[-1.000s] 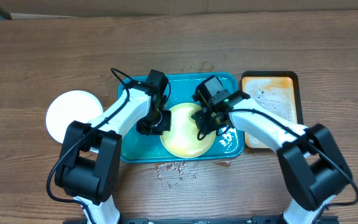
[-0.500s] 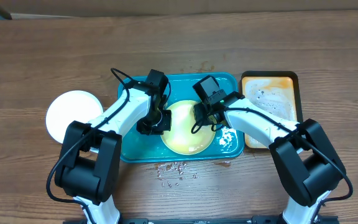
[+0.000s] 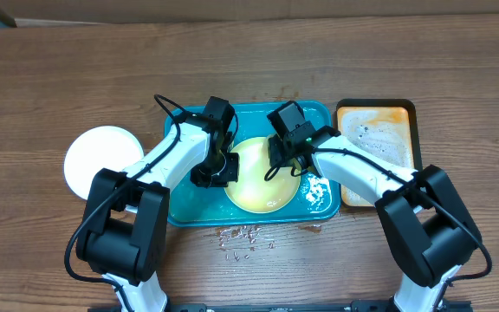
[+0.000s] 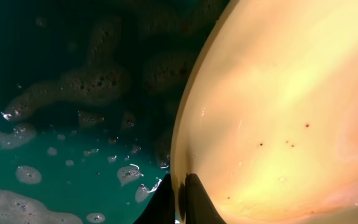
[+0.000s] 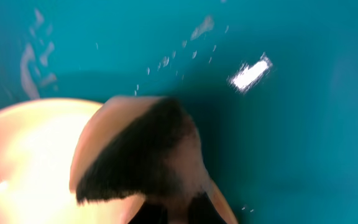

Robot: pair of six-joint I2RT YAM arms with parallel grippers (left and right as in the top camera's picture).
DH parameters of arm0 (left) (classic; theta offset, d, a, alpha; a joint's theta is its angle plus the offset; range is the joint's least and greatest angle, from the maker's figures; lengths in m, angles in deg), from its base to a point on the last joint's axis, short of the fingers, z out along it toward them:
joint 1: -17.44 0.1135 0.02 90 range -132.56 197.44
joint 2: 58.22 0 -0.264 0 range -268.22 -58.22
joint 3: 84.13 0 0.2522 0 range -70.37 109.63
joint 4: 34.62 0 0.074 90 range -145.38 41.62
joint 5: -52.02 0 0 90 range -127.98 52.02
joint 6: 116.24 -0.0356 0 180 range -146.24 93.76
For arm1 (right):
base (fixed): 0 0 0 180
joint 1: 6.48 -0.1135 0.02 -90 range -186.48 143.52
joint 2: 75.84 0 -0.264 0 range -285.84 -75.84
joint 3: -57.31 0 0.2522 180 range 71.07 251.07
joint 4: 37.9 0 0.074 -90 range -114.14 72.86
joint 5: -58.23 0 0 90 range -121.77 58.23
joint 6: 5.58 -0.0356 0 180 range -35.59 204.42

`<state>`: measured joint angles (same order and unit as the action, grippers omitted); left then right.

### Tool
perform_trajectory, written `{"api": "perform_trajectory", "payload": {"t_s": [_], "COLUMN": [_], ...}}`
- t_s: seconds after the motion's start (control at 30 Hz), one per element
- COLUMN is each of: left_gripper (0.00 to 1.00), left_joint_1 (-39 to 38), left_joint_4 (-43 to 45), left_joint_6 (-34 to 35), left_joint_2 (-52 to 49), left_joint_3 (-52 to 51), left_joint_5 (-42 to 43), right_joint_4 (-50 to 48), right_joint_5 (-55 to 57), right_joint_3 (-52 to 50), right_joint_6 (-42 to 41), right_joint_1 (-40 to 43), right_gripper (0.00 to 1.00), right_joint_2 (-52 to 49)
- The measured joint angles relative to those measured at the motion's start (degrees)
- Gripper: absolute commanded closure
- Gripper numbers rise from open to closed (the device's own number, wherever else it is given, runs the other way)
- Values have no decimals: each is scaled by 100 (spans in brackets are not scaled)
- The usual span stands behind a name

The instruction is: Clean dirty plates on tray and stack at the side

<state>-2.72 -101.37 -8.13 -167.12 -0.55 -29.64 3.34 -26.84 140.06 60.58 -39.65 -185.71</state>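
A pale yellow-green plate [image 3: 258, 186] lies in the soapy teal tray [image 3: 189, 206]. My left gripper [image 3: 217, 171] is shut on the plate's left rim; in the left wrist view its jaws [image 4: 180, 190] pinch the rim of the plate [image 4: 278, 112], which bears a few dark specks, above the foamy tray [image 4: 55, 155]. My right gripper [image 3: 282, 163] hangs over the plate's upper right part, shut on a dark brown scrubber [image 5: 142, 146]. In the right wrist view the scrubber reaches over the plate [image 5: 23, 162] edge and the tray floor [image 5: 278, 124]. A white plate [image 3: 100, 160] rests on the table to the left.
A smaller orange tray [image 3: 378, 139] with soapy residue sits right of the teal tray. Water drops [image 3: 241, 238] spot the wooden table in front of the teal tray.
My right gripper has slid the scrubber back across the plate. The left gripper has stayed put, and the plate has shifted slightly back.
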Motion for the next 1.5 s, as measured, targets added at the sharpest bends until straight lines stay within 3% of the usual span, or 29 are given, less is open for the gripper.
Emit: {"api": "perform_trajectory", "payload": {"t_s": [0.23, 0.63, 0.87, 1.13, 1.5], "left_gripper": [96, 96, 96, 96, 96], "left_joint_1": [0, 0, 46, 76, 76], "left_joint_4": [-127, -127, -280, -385, -411], "left_joint_6": [-4, -4, -7, -24, -68], "left_joint_2": [0, 0, 105, 1425, 2302], "left_joint_3": [0, 0, 76, 267, 289], "left_joint_5": [-9, -11, -160, -1034, -2485], "right_joint_4": [313, 2020, 2557, 2656, 2406], "right_joint_5": [623, 796, 667, -234, -518], "right_joint_3": [101, 122, 122, 122, -271], "right_joint_6": [-22, -11, 0, 575, 739], "right_joint_1": [48, 140, 1139, 2673, 3060], "right_gripper": [96, 96, 96, 96, 95], "right_joint_2": [457, 1152, 1458, 1458, 1458]}}
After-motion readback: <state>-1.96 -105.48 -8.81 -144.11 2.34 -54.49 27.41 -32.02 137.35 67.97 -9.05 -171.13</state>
